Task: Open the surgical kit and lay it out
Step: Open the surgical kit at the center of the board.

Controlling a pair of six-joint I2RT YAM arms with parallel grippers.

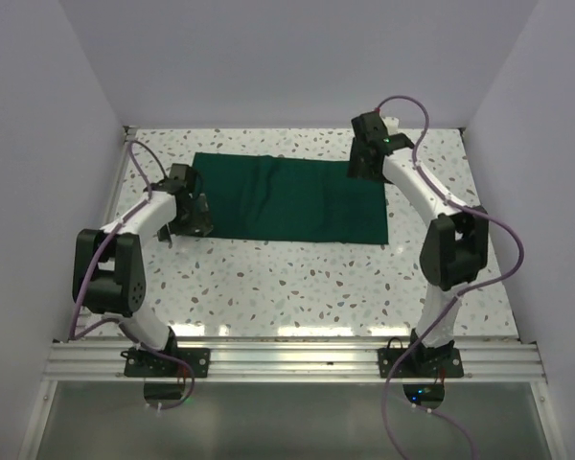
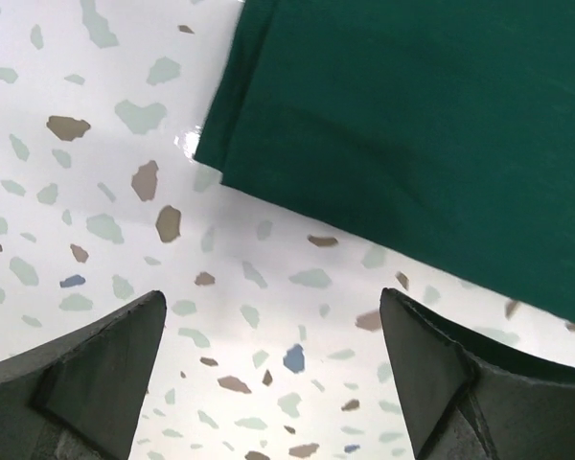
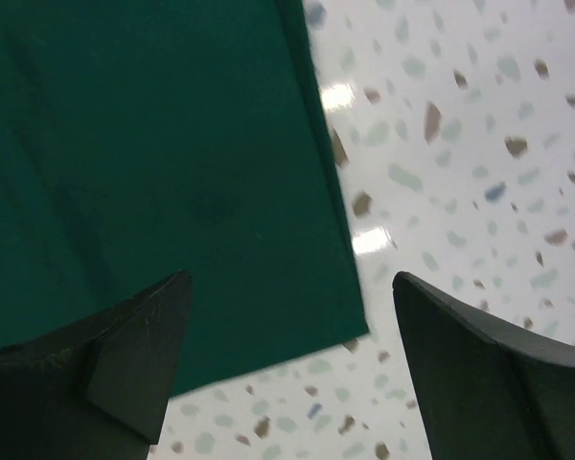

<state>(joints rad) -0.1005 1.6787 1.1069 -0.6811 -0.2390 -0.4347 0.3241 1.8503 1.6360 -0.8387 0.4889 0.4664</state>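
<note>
Cloth wrap (image 1: pixel 287 196) corners hidden under left hand (image 1: pixel 199 218), right hand (image 1: pixel 361 171)

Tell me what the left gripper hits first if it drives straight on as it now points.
Probably the bare speckled table, just short of the corner of the green cloth; the open left gripper frames only tabletop. Depth is unclear.
</note>
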